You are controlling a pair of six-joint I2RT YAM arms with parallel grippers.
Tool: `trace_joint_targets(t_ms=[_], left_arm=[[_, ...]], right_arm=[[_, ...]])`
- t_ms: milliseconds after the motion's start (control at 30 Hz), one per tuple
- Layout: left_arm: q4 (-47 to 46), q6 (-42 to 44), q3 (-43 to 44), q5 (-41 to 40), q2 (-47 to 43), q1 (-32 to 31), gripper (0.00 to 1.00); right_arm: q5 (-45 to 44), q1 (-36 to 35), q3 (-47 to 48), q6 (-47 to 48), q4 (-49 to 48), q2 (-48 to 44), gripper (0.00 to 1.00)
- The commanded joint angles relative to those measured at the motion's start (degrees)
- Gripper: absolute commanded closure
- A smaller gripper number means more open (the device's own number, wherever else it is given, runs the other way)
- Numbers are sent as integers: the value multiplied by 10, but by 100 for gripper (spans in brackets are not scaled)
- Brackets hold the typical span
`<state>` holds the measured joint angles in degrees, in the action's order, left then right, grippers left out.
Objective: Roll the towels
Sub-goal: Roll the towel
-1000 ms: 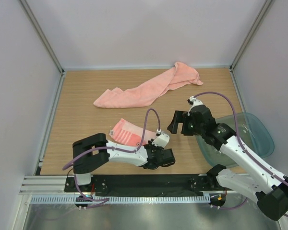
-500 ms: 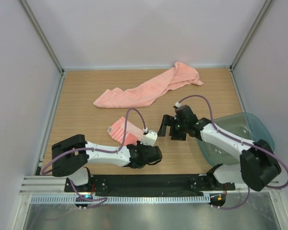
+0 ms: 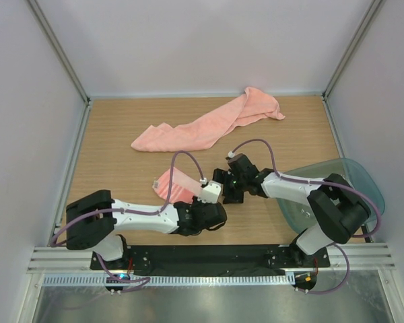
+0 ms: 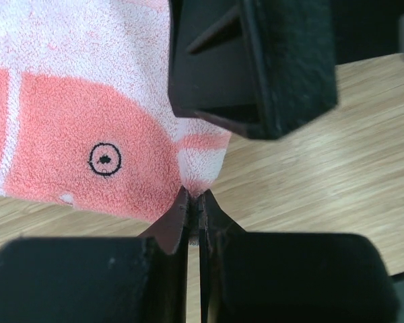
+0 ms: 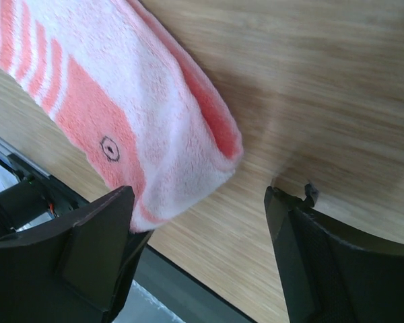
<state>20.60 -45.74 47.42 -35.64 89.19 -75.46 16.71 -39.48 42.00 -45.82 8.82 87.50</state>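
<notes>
Left tool [image 4: 194,200] was pinched shut on a corner of the striped towel [image 4: 87,134], the cloth caught between its tips. I saw my right tool [image 5: 202,229] spread wide and holding nothing, one finger at that towel's folded edge, the other over bare counter [image 3: 114,148]. Beyond the striped towel lay the long plain towel [image 3: 202,128], well apart; the tray [image 3: 363,182] sat to its right.

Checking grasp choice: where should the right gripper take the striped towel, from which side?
Probably the folded edge of the striped towel, right gripper coming from the right, jaws astride: the fold bulges off the wood; the left gripper pinches a corner.
</notes>
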Motion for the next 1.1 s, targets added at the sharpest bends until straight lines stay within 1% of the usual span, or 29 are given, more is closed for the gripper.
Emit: trace_joint_targets(t_ms=[0, 33, 100, 200, 233, 300, 333, 400, 500, 533, 733, 767, 800, 833, 900, 933, 967, 1000, 1067], left_arm=[[-21, 1, 6, 0, -35, 3, 100], [-22, 1, 5, 1, -37, 3, 100], [-21, -1, 3, 2, -43, 3, 100], [-22, -3, -4, 2, -51, 3, 100], [-22, -3, -6, 1, -49, 3, 100], [-21, -4, -7, 2, -49, 3, 100], [-20, -5, -7, 2, -47, 3, 100], [-20, -8, -9, 4, -46, 3, 100], [-21, -10, -13, 7, -49, 3, 100], [-23, -10, -14, 13, -49, 3, 100], [-36, -1, -15, 43, -47, 3, 100], [-39, -1, -15, 50, -46, 3, 100], [-42, -1, -14, 53, -45, 3, 100], [-46, -1, -12, 60, -44, 3, 100], [-49, -1, -8, 71, -43, 3, 100], [-49, -3, -1, 75, -38, 3, 100], [-49, -3, 5, 80, -36, 3, 100], [-48, -4, 9, 93, -33, 3, 100], [-49, -8, 25, 106, -22, 4, 100]], right_arm=[[-1, -1, 0, -12, -61, 8, 16], [-2, -1, 0, -13, -63, 15, 22], [-4, 0, 4, -11, -69, 24, 29], [-14, 0, 12, -13, -69, 35, 41], [-17, -1, 15, -12, -69, 38, 49], [-24, -1, 24, -8, -61, 39, 60], [-26, -1, 27, -8, -55, 39, 67], [-36, 0, 40, 3, -36, 40, 72], [-47, 0, 56, 19, -8, 40, 90], [-56, 0, 61, 22, 0, 40, 99], [-95, 1, 91, 54, 71, 38, 99], [-114, 2, 101, 57, 93, 38, 97], [-120, 4, 105, 62, 101, 38, 92], [-129, 5, 108, 67, 111, 38, 71], [-154, 14, 119, 81, 138, 35, 48], [-162, 19, 121, 86, 147, 31, 31], [-164, 30, 127, 94, 166, 22, 26], [-197, 35, 128, 99, 175, 14, 24], [-216, 55, 135, 109, 202, -14, 21]])
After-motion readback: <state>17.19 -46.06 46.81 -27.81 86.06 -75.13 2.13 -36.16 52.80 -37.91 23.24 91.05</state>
